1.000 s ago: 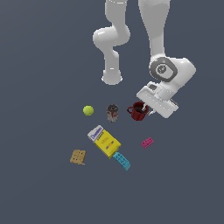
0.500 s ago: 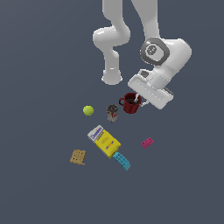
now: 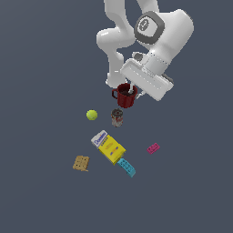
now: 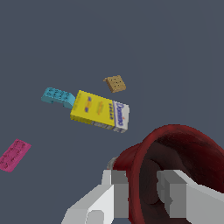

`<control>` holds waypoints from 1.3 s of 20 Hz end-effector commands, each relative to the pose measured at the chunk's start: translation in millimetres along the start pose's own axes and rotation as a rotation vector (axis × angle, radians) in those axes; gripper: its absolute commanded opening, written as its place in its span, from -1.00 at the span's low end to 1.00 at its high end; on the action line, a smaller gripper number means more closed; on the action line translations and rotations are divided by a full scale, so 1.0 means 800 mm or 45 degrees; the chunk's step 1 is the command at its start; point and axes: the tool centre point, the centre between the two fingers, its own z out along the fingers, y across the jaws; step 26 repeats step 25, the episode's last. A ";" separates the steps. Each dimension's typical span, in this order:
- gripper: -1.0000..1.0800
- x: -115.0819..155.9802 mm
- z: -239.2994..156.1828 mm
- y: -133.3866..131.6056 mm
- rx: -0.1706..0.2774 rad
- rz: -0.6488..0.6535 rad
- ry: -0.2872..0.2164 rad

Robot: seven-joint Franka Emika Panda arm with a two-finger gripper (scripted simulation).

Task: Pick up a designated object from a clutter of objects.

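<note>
- I have the dark red mug [image 3: 125, 95] clamped in the gripper [image 4: 142, 192]: in the wrist view one of the fingers [image 4: 116, 192] sits on the outside of the wall and the other inside the rim, narrowed onto the wall.
- In the exterior view the mug hangs under the wrist, above the brownish can [image 3: 117, 117], and I judge it clear of the bench [image 3: 41, 63]; no contact with the can shows.
- The mug's opening tilts toward the wrist camera; its handle sticks out toward the exterior view's left.
- The rest of the clutter lies on the bench, well apart from the mug: yellow-green ball [image 3: 92, 114], yellow-and-white box [image 3: 108, 146], tan cracker square [image 3: 81, 163], cyan brick [image 3: 126, 167], magenta brick [image 3: 153, 148].
- The cyan brick lies just beside one end of the box; I cannot tell if they touch.
- Progress, my judgement: the right object is picked and lifted, so the core of the task looks done. What is left is only keeping the grasp secure at height.
- Risk: a wall pinch on a tilted mug could let it swing or slip.
</note>
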 end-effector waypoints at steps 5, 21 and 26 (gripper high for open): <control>-1.00 0.051 -0.034 0.059 0.003 0.000 0.000; -1.00 0.125 -0.078 0.137 -0.002 0.001 0.004; -1.00 0.126 -0.078 0.136 -0.003 0.001 0.005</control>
